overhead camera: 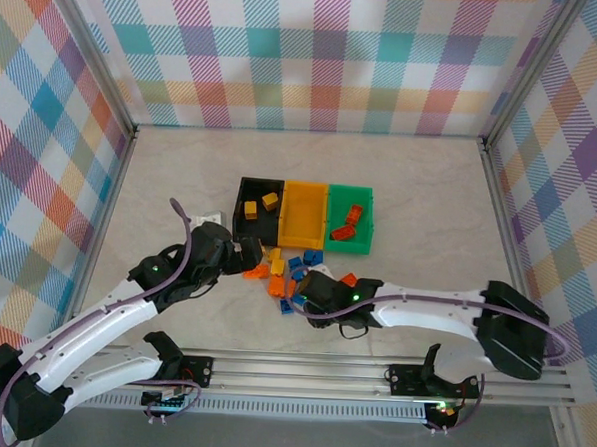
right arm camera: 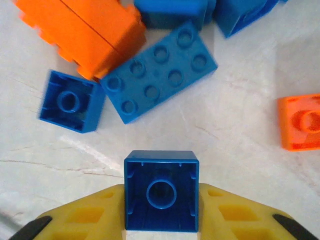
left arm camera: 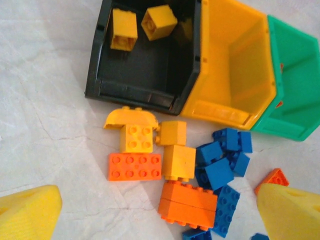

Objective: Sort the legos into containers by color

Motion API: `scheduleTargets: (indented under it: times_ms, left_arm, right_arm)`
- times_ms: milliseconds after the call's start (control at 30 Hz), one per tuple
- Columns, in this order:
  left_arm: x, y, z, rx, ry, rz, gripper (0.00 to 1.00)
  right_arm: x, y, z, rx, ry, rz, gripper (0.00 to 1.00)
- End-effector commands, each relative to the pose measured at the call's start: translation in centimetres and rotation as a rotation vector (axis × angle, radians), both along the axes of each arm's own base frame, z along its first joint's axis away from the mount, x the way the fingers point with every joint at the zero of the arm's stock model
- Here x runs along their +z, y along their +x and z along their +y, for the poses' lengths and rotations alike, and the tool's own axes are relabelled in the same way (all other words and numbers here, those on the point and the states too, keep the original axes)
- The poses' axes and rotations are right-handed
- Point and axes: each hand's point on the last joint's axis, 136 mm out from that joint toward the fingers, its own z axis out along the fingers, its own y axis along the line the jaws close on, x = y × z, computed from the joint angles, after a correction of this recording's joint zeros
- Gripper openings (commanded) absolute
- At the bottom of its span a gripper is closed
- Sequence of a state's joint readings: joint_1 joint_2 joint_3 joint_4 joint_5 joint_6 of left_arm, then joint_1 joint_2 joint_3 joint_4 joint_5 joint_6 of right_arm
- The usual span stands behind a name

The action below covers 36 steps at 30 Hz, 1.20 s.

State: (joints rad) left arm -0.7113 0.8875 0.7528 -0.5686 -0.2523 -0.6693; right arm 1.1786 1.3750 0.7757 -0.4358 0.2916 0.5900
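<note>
Loose legos (overhead camera: 281, 275) in yellow, orange-red and blue lie in a pile just in front of the three joined bins. The black bin (overhead camera: 250, 193) holds two yellow bricks (left arm camera: 123, 29), and the green bin (overhead camera: 366, 232) holds orange-red ones (overhead camera: 346, 223). Between them stands the yellow-orange bin (overhead camera: 304, 216). My left gripper (left arm camera: 160, 202) hangs open over the pile, straddling an orange stacked brick (left arm camera: 187, 202) and a yellow cube (left arm camera: 178, 161). At the pile's near right side my right gripper (right arm camera: 161, 210) is shut on a small blue brick (right arm camera: 161, 185), hollow underside facing the camera.
In the right wrist view a blue 2x4 plate (right arm camera: 160, 70), a blue cube (right arm camera: 71, 100) and an orange brick (right arm camera: 300, 122) lie close ahead of the fingers. Patterned walls with metal posts enclose the table (overhead camera: 430, 200). A rail (overhead camera: 301, 369) runs along the near edge.
</note>
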Motion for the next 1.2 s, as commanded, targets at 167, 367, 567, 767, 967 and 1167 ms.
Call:
scheduleTargets:
  times_ms: [167, 367, 567, 767, 967, 1167]
  left_arm:
    - [-2.1, -0.7, -0.5, -0.025, -0.016, 0.041, 1.00]
    - [-2.6, -1.4, 0.2, -0.025, -0.012, 0.043, 1.00]
    - [-3.1, -1.7, 0.0, -0.042, -0.007, 0.063, 1.00]
    - [-3.5, -1.9, 0.0, -0.048, -0.005, 0.073, 1.00]
    - [-4.0, -2.0, 0.1, -0.048, 0.001, 0.085, 1.00]
    - [-4.6, -2.1, 0.2, -0.042, 0.008, 0.098, 1.00]
  right_arm:
    - [7.3, 5.2, 0.6, -0.027, 0.109, -0.073, 0.46]
    - [5.8, 5.4, 1.7, -0.038, 0.105, -0.016, 0.44]
    - [5.4, 5.8, 1.4, -0.078, 0.100, 0.001, 0.64]
    - [3.7, 5.2, 2.0, -0.066, 0.115, 0.057, 0.70]
    - [2.0, 5.5, 2.9, -0.078, 0.098, 0.095, 0.73]
    - [-0.2, 4.2, 1.5, -0.100, 0.056, 0.153, 0.72]
